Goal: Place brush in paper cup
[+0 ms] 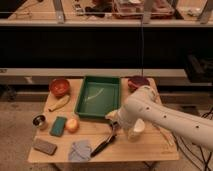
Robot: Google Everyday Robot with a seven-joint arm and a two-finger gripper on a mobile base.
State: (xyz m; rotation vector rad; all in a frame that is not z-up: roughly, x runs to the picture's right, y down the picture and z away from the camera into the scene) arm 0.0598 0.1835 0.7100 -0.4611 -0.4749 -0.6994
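Note:
The brush (104, 144) lies on the wooden table (150, 147) in front of the green tray. Its black handle points to the front left and its greyish head lies up by the gripper. My gripper (114, 125) is at the end of the white arm (160, 115), right over the brush's head end. The white paper cup (136, 129) stands upright just right of the gripper, partly covered by the arm.
A green tray (82, 97) sits mid-table. A red bowl (59, 86) is at the back left and a dark red bowl (136, 81) at the back right. A yellowish banana-like object (58, 103), a metal cup (39, 121), a green sponge (58, 126), an orange fruit (72, 125), a dark block (44, 146) and a grey cloth (80, 149) lie on the left.

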